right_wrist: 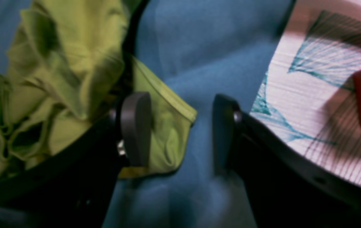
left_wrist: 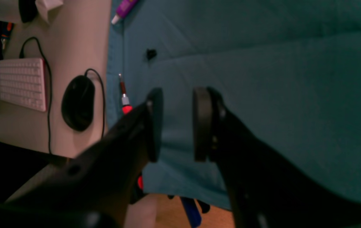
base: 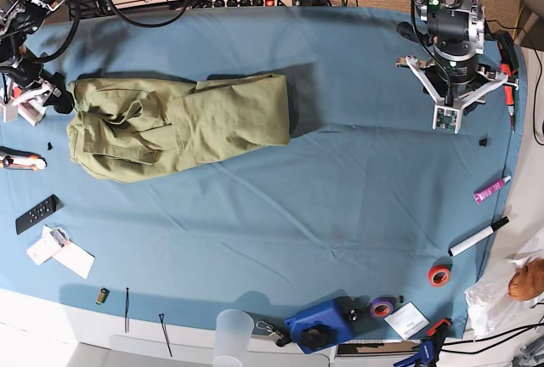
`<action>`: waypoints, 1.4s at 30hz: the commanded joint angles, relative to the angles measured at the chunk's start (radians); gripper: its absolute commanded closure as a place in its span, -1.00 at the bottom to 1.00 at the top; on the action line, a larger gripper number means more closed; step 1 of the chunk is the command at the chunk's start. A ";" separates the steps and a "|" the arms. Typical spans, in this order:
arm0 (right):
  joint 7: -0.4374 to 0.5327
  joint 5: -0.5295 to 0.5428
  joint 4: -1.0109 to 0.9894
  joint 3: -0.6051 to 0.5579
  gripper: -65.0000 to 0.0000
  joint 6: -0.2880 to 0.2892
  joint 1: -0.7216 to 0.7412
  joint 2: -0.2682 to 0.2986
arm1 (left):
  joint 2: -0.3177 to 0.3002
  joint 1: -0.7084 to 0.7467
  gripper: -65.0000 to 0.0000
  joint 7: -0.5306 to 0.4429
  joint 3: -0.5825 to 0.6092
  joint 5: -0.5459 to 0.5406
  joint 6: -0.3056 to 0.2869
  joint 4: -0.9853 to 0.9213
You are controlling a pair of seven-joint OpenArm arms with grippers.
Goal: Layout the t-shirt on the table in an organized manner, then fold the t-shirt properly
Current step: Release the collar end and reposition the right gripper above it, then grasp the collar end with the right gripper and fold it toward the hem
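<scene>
The olive-green t-shirt (base: 178, 125) lies crumpled and bunched on the left half of the blue-draped table (base: 340, 206). My right gripper (base: 41, 99) hangs at the shirt's left edge. In the right wrist view it (right_wrist: 180, 129) is open, and a hemmed corner of the t-shirt (right_wrist: 164, 126) lies beside its left finger (right_wrist: 136, 126) without being pinched. My left gripper (base: 449, 119) hovers over bare blue cloth at the far right, well away from the shirt. Seen from its wrist camera, the left gripper (left_wrist: 178, 123) stands open with nothing between its pads.
A red screwdriver (left_wrist: 124, 95), a black mouse (left_wrist: 78, 103) and a white keyboard (left_wrist: 22, 83) sit by the table's right edge. Near the front lie a marker (base: 478, 237), tape rolls (base: 439, 275), a blue box (base: 323, 324), a plastic cup (base: 231, 333) and a remote (base: 37, 214).
</scene>
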 commanded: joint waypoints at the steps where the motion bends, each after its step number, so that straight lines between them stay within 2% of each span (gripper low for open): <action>1: 0.021 0.015 0.016 0.002 0.03 0.002 0.009 0.016 | -0.005 0.000 0.54 -0.016 -0.003 0.011 0.007 0.018; 9: 0.033 0.023 -0.111 0.002 0.03 0.002 0.010 0.005 | -0.005 0.000 0.54 -0.016 -0.003 0.011 0.007 0.018; 16: -0.013 0.098 -0.225 0.002 0.03 0.002 0.010 0.003 | -0.005 -0.003 0.54 -0.031 -0.003 0.012 0.007 0.018; 19: -0.013 0.103 -0.229 0.002 0.03 0.002 0.010 0.004 | -0.005 -0.003 0.54 -0.035 -0.003 0.012 0.007 0.018; 23: -0.036 0.189 -0.229 0.002 0.03 0.002 0.014 0.003 | -0.005 -0.003 0.54 -0.035 -0.003 0.012 0.007 0.018; 25: -0.039 0.192 -0.229 0.002 0.03 0.002 0.028 0.003 | -0.005 -0.003 0.54 -0.034 -0.003 0.011 0.007 0.018; 34: -0.038 0.193 -0.229 0.002 0.03 0.002 0.109 -0.075 | -0.005 -0.003 0.54 -0.035 -0.003 0.011 0.007 0.018; 42: -0.047 0.232 -0.229 0.002 0.03 0.002 0.136 -0.084 | -0.005 -0.003 0.54 -0.038 -0.003 0.011 0.007 0.018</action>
